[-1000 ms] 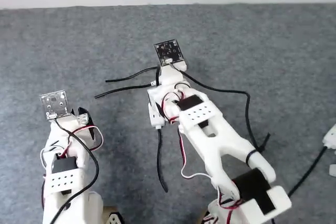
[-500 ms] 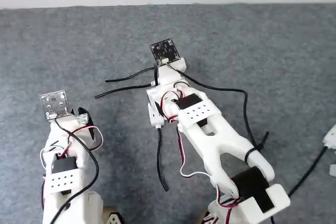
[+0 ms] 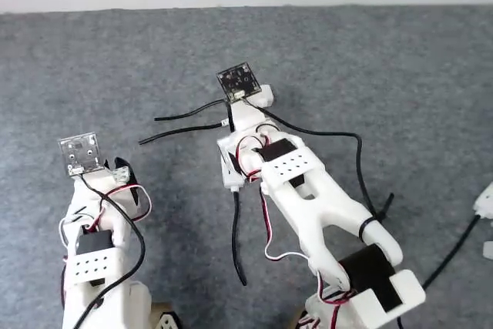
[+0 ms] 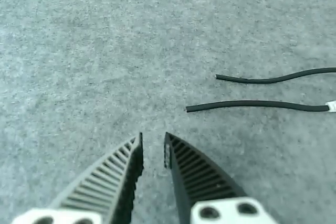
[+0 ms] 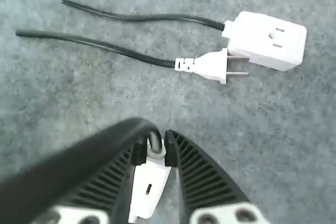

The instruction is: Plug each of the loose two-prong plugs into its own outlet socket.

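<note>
Toward the table's near-left corner: left gripper slightly parted, empty. Mid-table: right gripper clamped on a white cord end, nudged slightly toward the near edge over the last second, probably aligning. Beyond: loose plug, prongs beside the outlet socket, not yet inserted.

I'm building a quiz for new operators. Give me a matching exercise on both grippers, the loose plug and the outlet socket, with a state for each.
1 left gripper
2 right gripper
3 loose plug
4 outlet socket

A slots face up
B grips a white connector
C empty, over carpet
D prongs bare, not plugged in

Pairs: 1-C, 2-B, 3-D, 4-A
</note>
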